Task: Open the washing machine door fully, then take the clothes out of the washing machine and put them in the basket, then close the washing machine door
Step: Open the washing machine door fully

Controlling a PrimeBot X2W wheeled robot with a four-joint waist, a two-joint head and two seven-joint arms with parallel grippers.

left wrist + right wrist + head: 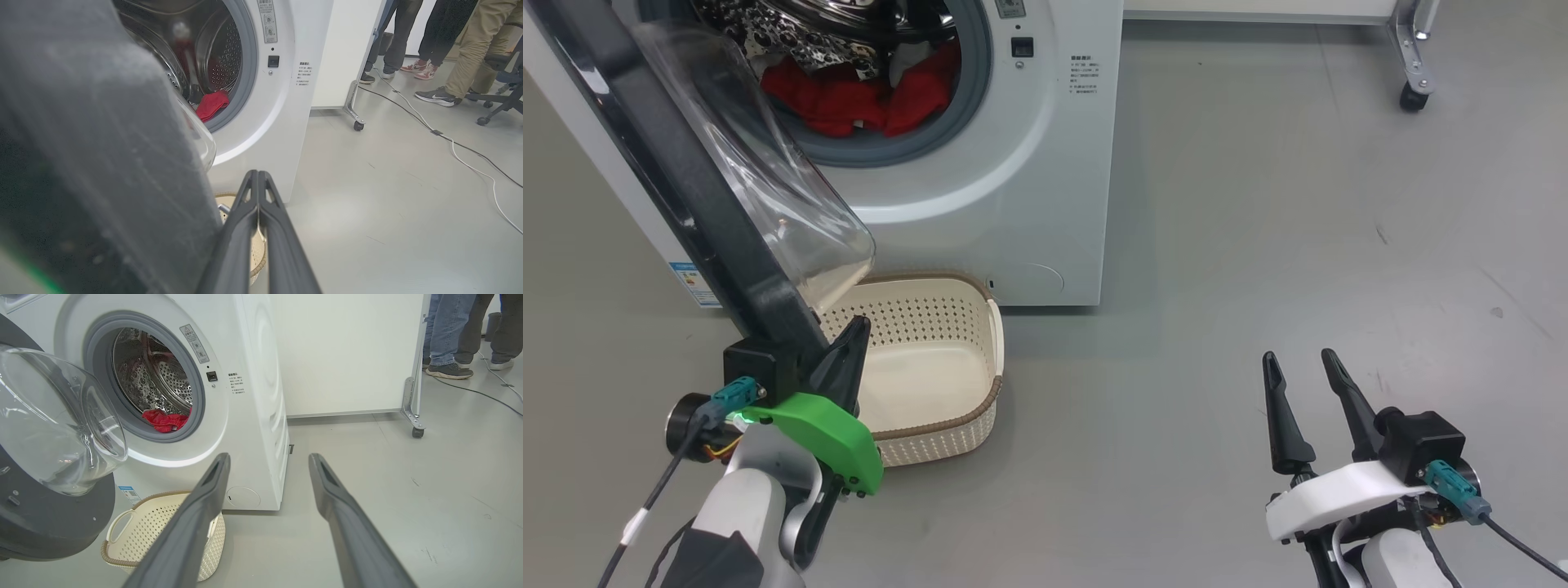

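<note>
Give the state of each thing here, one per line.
Door: swung open.
Machine: drum exposed.
Clothes: inside the drum.
Basket: empty, upright on the floor.
Left gripper: shut, at the door's edge.
Right gripper: open, holding nothing.

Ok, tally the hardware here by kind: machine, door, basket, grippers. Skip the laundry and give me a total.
Washing machine: 1
Washing machine door: 1
Basket: 1
Grippers: 2 (left gripper, fingers shut together; right gripper, fingers apart)
Total: 5
</note>
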